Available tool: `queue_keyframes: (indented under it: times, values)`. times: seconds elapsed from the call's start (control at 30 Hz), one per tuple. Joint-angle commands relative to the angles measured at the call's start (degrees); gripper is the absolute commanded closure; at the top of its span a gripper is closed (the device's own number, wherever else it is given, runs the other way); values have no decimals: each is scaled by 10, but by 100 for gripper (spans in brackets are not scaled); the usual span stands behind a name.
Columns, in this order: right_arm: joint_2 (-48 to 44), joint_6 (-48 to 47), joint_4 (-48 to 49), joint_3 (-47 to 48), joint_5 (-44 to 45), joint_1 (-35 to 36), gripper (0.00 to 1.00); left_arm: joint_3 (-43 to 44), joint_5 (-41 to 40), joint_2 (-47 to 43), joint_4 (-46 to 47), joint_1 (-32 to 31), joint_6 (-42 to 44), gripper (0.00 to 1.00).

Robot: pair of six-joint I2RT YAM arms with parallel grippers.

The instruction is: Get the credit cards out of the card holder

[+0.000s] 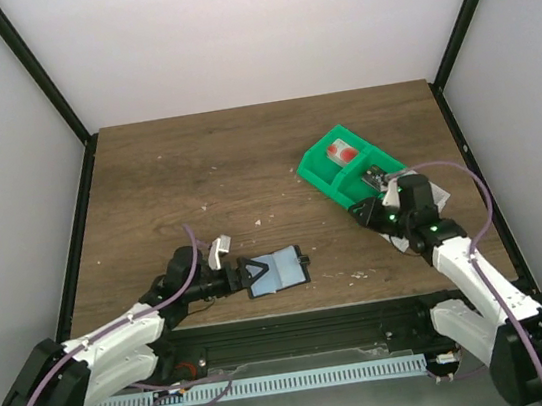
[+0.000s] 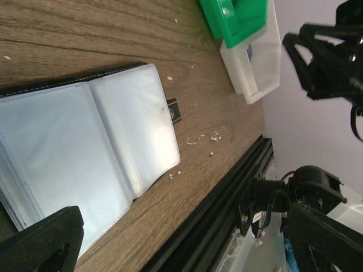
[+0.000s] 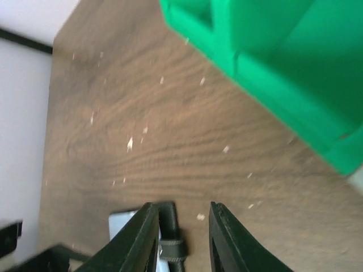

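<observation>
Holder [image 1: 280, 269]: lies open and flat on the table [image 1: 196, 173], near the front edge and a little left of centre, pale blue-grey inside facing up. Shows two glossy leaves meeting at a fold in the left wrist view, with a black rim along the outer edge and the small black tab [image 2: 174, 110] sticking out from one side onto the wood.

Left gripper [image 1: 251, 273]: reaches in from the left, low over the holder's left edge, spread wide and grasping nothing. Shows one dark finger [image 2: 39, 241] at a corner of the holder. Cannot tell whether touching.

Card [image 1: 340, 151]: white with a red blotch, lies in the far compartment of the green tray [image 1: 312, 170], on the right half of the table, well apart from the holder.

Near compartment of the green tray: holds something dark, partly hidden by the right arm and too small to name.

Right gripper [image 3: 182, 211]: hovers at the near end of the green tray, pointing back toward the holder, fingers a narrow gap apart, released, gripping nothing.

White tray [image 2: 258, 68]: sits just beside the green tray, on the side nearer the front edge, with a bit of dark blue inside. Lies mostly under the right arm in the top view.

Specks [image 2: 214, 136]: pale crumbs, scattered over the wood around the holder.
</observation>
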Motion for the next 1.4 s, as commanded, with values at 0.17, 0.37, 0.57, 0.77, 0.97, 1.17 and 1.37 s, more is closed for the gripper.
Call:
queue_keyframes:
  times: [0.17, 0.37, 0.57, 0.77, 0.97, 1.17, 1.37]
  values:
    - [75, 65, 106, -21, 11, 179, 71, -66, 30, 35, 197, 56, -94, 0]
    - [173, 74, 169, 2, 13, 278, 70, -81, 53, 44, 242, 83, -117, 0]
    - [260, 88, 218, 39, 38, 365, 70, -90, 33, 28, 236, 86, -140, 0]
    - [333, 89, 216, 83, 42, 411, 70, -111, 41, 24, 289, 90, -194, 0]
    - [396, 79, 212, 114, 28, 426, 70, -116, 33, 4, 271, 92, -210, 0]
    - [454, 88, 186, 110, 47, 444, 71, -101, 28, -13, 208, 93, -176, 0]
    - [468, 95, 198, 75, 70, 444, 87, -105, 28, -7, 201, 92, -162, 0]
